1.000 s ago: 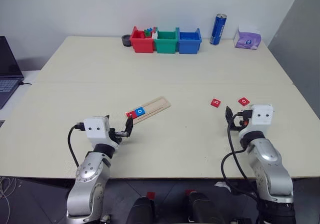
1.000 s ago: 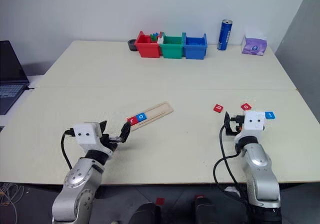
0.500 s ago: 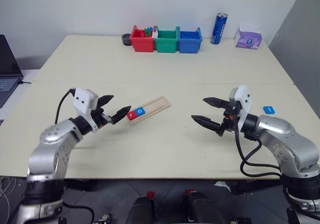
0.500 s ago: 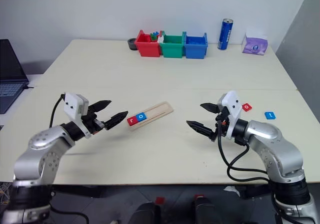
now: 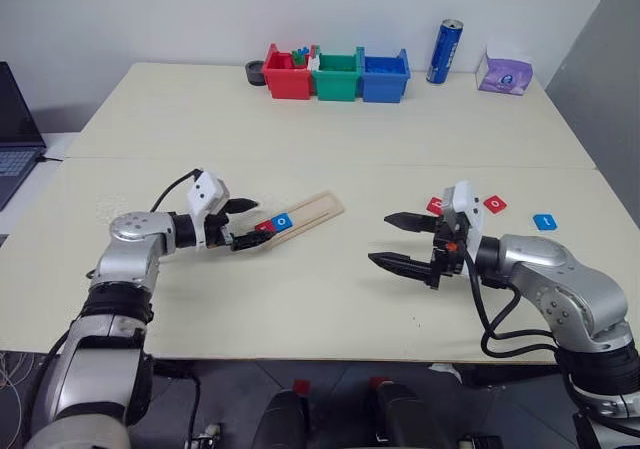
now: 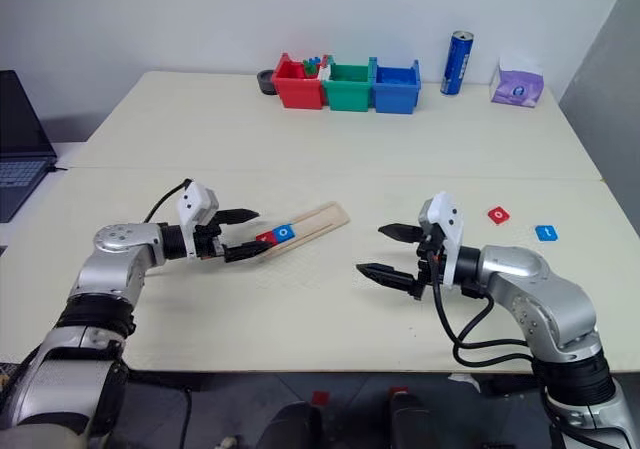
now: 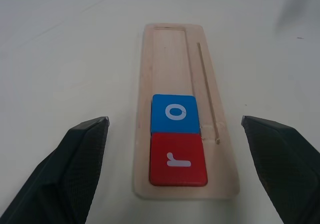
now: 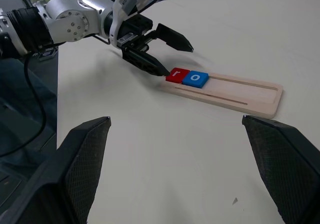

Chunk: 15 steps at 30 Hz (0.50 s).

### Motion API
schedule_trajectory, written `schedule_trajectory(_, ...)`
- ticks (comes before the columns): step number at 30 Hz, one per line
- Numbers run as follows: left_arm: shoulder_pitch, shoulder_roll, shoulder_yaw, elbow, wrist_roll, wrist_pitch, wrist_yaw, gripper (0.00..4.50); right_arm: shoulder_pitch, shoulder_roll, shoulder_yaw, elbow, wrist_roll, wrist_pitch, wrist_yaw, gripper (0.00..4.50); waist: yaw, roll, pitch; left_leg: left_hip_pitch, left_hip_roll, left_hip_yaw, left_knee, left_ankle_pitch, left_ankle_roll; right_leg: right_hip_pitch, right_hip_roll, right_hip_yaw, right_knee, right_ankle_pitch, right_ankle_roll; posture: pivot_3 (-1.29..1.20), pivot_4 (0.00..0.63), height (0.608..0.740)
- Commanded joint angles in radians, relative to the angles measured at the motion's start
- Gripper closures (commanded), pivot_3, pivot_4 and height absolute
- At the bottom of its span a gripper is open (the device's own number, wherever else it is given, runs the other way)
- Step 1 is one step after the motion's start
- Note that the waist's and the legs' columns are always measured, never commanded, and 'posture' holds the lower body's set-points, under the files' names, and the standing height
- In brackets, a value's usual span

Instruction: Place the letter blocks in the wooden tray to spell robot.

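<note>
The wooden tray [image 5: 300, 215] lay aslant on the table [image 5: 330, 119], with two letter blocks seated at its near end: a red "r" [image 7: 178, 158] at the very end and a blue "o" [image 7: 174, 113] touching it. Three more blocks lay loose on the table to the robot's right: a red one [image 5: 436, 205] just behind the right gripper, another red one [image 5: 495, 204] a little farther right, and a blue one [image 5: 544, 221] farthest out, so five blocks in all, three red and two blue, with three places in the tray not filled. The left gripper [image 5: 244, 224] hovered at the tray's filled end with its jaws spread wide and holding nothing; the right gripper [image 5: 400, 241] hung above bare table between the tray and the loose blocks, its jaws likewise wide apart and empty. The main risk looked to be the left gripper's lower finger, which sat very close to the red "r": a nudge there could push the tray askew or slide the seated pair out of place. Another risk was picking the loose blocks in the wrong order, since their letters were small in the head views. At the back stood three bins [image 5: 335, 74], one can [image 5: 441, 52] and one tissue pack [image 5: 504, 72].
</note>
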Motion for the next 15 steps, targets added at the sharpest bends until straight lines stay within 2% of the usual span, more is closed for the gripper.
schedule_trajectory(1, -0.075, -0.014, -0.006, 0.084, 0.033, -0.063, -0.037, 0.00, 0.012, 0.001, -0.023, -0.066, 0.014, -0.005, -0.028, 0.03, 0.000, 0.000, 0.000, 0.000, 0.000, 0.000, 0.000, 0.000, 0.000, 0.000, 0.000, 0.000, 0.000, 0.000, 0.000, 0.00, 0.150, 0.740)
schedule_trajectory(7, -0.129, -0.047, -0.012, 0.194, 0.083, -0.124, -0.054, 0.00, 0.036, 0.000, -0.030, -0.110, 0.026, 0.013, -0.073, 0.03, -0.003, 0.000, 0.000, 0.000, 0.000, 0.000, 0.000, 0.000, 0.000, 0.000, 0.000, 0.000, 0.000, 0.000, 0.000, 0.00, 0.150, 0.740)
schedule_trajectory(15, -0.115, -0.055, -0.019, 0.244, 0.135, -0.174, -0.057, 0.00, 0.024, 0.004, -0.033, -0.130, 0.051, 0.042, -0.113, 0.03, -0.002, 0.000, 0.000, 0.000, 0.000, 0.000, 0.000, 0.000, 0.000, 0.000, 0.000, 0.000, 0.001, 0.000, 0.000, 0.00, 0.150, 0.740)
